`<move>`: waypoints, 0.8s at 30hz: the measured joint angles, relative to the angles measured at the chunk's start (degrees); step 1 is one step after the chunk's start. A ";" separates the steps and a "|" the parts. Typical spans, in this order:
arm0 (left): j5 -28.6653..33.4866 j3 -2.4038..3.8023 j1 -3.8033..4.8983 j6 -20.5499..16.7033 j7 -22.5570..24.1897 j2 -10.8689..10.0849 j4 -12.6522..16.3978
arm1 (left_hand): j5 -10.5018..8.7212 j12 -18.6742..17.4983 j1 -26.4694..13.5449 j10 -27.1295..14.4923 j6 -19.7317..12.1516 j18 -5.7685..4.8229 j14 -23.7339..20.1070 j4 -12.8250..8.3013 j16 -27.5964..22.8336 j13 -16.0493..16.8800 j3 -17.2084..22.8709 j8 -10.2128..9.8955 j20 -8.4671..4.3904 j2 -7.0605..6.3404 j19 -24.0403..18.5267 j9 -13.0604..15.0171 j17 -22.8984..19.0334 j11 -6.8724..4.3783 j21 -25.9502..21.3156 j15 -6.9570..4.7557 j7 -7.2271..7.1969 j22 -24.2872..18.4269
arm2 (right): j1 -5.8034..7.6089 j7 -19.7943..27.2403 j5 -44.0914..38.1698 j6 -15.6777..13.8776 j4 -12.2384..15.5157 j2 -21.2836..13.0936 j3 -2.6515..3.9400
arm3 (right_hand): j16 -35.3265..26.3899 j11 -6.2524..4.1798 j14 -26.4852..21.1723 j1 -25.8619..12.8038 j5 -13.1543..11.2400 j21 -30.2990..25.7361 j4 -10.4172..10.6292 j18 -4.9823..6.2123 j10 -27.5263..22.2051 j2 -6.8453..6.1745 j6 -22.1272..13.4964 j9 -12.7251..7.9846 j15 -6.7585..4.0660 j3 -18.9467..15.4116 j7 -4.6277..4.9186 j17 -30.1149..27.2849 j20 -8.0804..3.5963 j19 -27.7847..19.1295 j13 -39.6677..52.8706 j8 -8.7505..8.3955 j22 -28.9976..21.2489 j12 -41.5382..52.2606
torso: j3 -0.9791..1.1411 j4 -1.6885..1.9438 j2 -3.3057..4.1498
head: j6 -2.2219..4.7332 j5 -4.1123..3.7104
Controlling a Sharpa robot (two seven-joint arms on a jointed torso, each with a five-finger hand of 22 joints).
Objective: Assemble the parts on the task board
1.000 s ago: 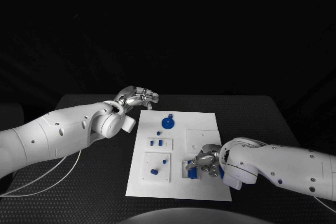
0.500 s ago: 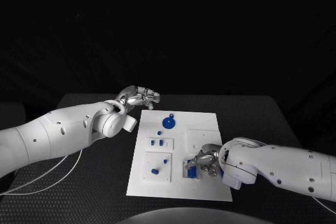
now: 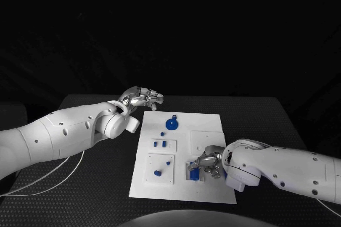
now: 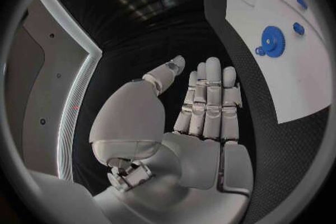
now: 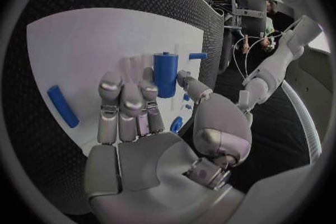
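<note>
Task board [image 3: 206, 126]: white plate, lying flat at the middle of the black surface [image 3: 92, 187], long side running away from the robot.

Gear [image 3: 170, 123]: blue toothed disc, flat on the far half of the board; also seen from the left wrist [image 4: 273, 39], with a small blue piece just beside it.

Small parts [image 3: 161, 145]: two short blue pieces on a raised square left of the board's middle; one more blue piece just beyond them.

Near-left square: carries a small blue peg [image 3: 167, 163] and a blue round part [image 3: 156, 173], apart from each other.

Blue cylinder [image 3: 194, 174]: on its side at the near right part of the board, directly at the right hand's fingertips. From the right wrist [image 5: 165, 74] it lies on the white plate at the fingertips.

Blue bar [image 5: 62, 105]: lies flat on the board, well apart from the cylinder, to the side of the right hand.

Right hand [image 3: 208, 164]: low over the near right part of the board. Fingers [image 5: 129, 102] held side by side, thumb apart from them; whether they pinch the cylinder, cannot tell.

Left hand [image 3: 141, 98]: raised beyond the board's far left corner, off the plate. Fingers [image 4: 209, 95] straight and pressed together, thumb set aside, nothing held.
</note>
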 measured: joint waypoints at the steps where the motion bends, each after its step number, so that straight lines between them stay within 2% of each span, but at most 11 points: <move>1: 0.00 0.00 0.00 0.00 -0.01 0.00 0.00 | 0.00 0.00 0.00 0.00 0.00 0.00 0.00 0.00 0.00 0.00 0.00 0.00 0.00 0.00 0.00 0.00 0.00 0.00 0.00 0.00 0.00 0.00 | -0.01 0.00 -0.07 0.03 0.00 0.00 0.00 | 0.00 -0.10 0.00 -0.06 0.00 0.00 0.15 0.01 -0.10 -0.32 -0.03 -0.06 0.00 -0.18 0.03 0.00 0.00 0.00 0.05 -0.08 0.00 0.00 | 0.00 -0.01 0.00 | -0.01 0.03; 5: 0.00 0.00 0.00 0.01 -0.03 0.00 0.01 | 0.00 0.00 0.00 0.00 0.00 0.01 0.00 0.00 0.00 0.00 0.00 0.00 0.00 0.00 0.00 0.00 0.00 0.00 -0.23 0.00 0.00 0.00 | -0.01 0.03 -0.34 0.13 0.02 0.01 -0.01 | 0.00 -0.20 -0.01 -0.26 0.00 0.00 0.16 0.04 -0.20 -0.52 -0.30 -0.03 0.01 -0.95 0.30 0.00 0.20 -0.19 0.13 -0.10 0.00 0.00 | 0.00 0.00 0.00 | -0.04 0.13; 19: 0.00 0.00 0.00 0.04 -0.09 -0.01 0.01 | 0.00 0.00 0.00 0.00 0.00 0.01 0.00 0.00 0.00 -0.05 0.00 0.00 0.00 0.00 0.00 0.00 0.05 -0.01 -0.23 0.00 0.00 0.05 | -0.10 0.35 -1.33 0.17 0.40 -0.24 -0.06 | -0.33 -0.20 -0.10 -0.38 0.00 -0.01 -0.10 0.07 -0.20 -0.69 -0.33 0.24 0.10 -1.68 0.30 -0.01 0.20 -0.20 0.21 -0.14 0.00 -0.20 | 0.01 -0.02 0.00 | -0.10 0.25; 24: 0.00 0.00 0.00 0.05 -0.12 -0.03 0.00 | 0.00 0.00 0.00 0.00 0.00 0.00 0.00 0.00 0.00 -0.05 0.00 0.00 0.00 0.00 0.00 0.00 0.04 -0.01 -0.23 0.00 0.00 0.04 | -0.28 1.10 -2.37 0.67 1.62 -1.43 -0.19 | -0.33 -0.20 -0.13 1.51 0.00 -0.01 -0.86 0.08 -0.20 -0.71 -0.36 0.48 0.13 -2.00 0.28 -0.01 0.21 -0.21 0.33 -0.57 0.00 -0.20 | 0.01 -0.02 0.00 | 0.02 0.23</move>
